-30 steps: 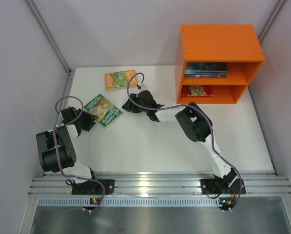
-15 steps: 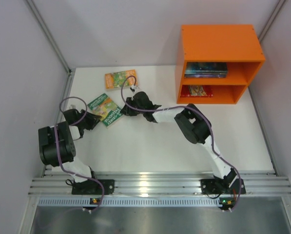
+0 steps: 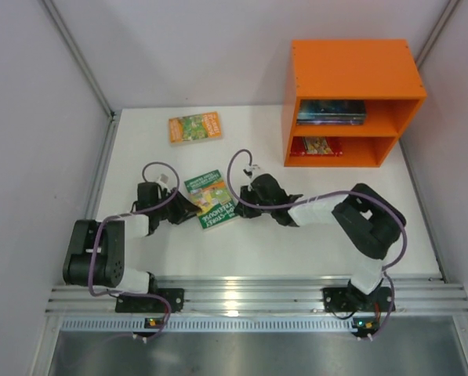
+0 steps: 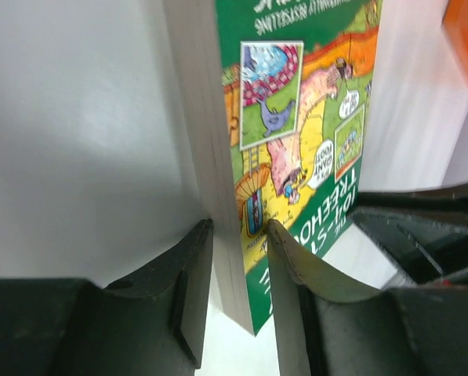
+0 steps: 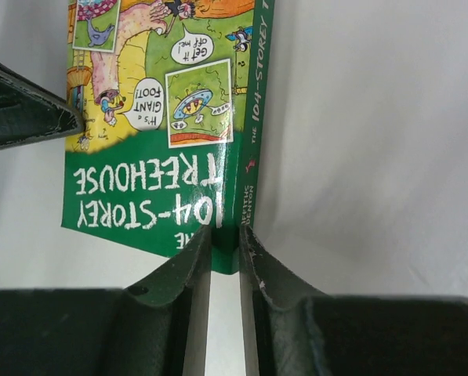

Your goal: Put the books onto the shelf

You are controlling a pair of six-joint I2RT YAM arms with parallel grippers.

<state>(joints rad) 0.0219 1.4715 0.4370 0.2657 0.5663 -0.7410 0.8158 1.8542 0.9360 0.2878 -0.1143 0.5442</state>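
Observation:
A green book (image 3: 210, 200) sits near the middle of the table, held from two sides. My left gripper (image 3: 188, 210) is shut on its page edge, with the pages and cover (image 4: 296, 141) between the fingers (image 4: 194, 282). My right gripper (image 3: 240, 205) is shut on the spine corner (image 5: 245, 196). An orange-green book (image 3: 194, 127) lies flat at the back left. The orange shelf (image 3: 351, 66) stands at the back right. It has dark books (image 3: 331, 112) in the upper compartment and a red one (image 3: 316, 146) in the lower.
Grey walls close in the white table (image 3: 296, 251) on the left, back and right. An aluminium rail (image 3: 249, 296) with both arm bases runs along the near edge. The shelf openings face the arms.
The green book has shifted right and toward the near edge, with both arms moving along. My right gripper has reached its spine and shut on it. The left jaws have narrowed onto the page edge.

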